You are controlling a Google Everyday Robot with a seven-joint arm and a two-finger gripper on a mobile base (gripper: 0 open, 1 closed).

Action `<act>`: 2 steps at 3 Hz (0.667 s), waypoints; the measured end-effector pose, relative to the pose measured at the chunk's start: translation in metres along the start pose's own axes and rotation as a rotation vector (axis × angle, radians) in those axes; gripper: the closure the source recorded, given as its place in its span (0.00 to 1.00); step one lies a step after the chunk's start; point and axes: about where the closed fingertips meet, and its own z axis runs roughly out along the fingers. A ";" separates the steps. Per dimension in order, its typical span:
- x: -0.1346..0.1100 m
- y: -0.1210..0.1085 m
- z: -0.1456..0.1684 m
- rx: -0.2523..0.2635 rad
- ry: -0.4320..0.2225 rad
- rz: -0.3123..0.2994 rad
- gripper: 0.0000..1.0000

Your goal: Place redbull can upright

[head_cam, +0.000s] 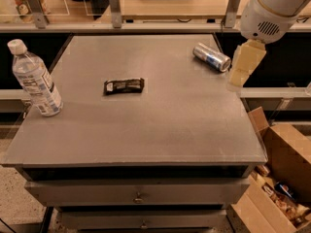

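A: Camera view, starting from the left. What sits on the grey table (146,135)?

B: A clear water bottle (34,79) with a white cap stands upright near the left edge. To its right, toward the middle, a dark snack bar (124,85) lies flat, well apart from the bottle.

A: And the redbull can?

B: The redbull can (211,57) lies on its side, at a slant, near the table's far right corner. It is not upright yet.

A: Where is the gripper?

B: The gripper (237,79) hangs just to the right of the can, over the table's right edge, under the white arm housing (272,8). The can is not in its grasp. I cannot tell whether the claw is apart or together.

A: Anything further right?

B: An open cardboard box (286,149) sits on the floor at the lower right.
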 end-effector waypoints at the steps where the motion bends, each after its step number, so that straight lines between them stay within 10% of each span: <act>1: -0.008 -0.042 0.021 0.040 0.014 0.069 0.00; 2: -0.014 -0.083 0.045 0.056 0.010 0.154 0.00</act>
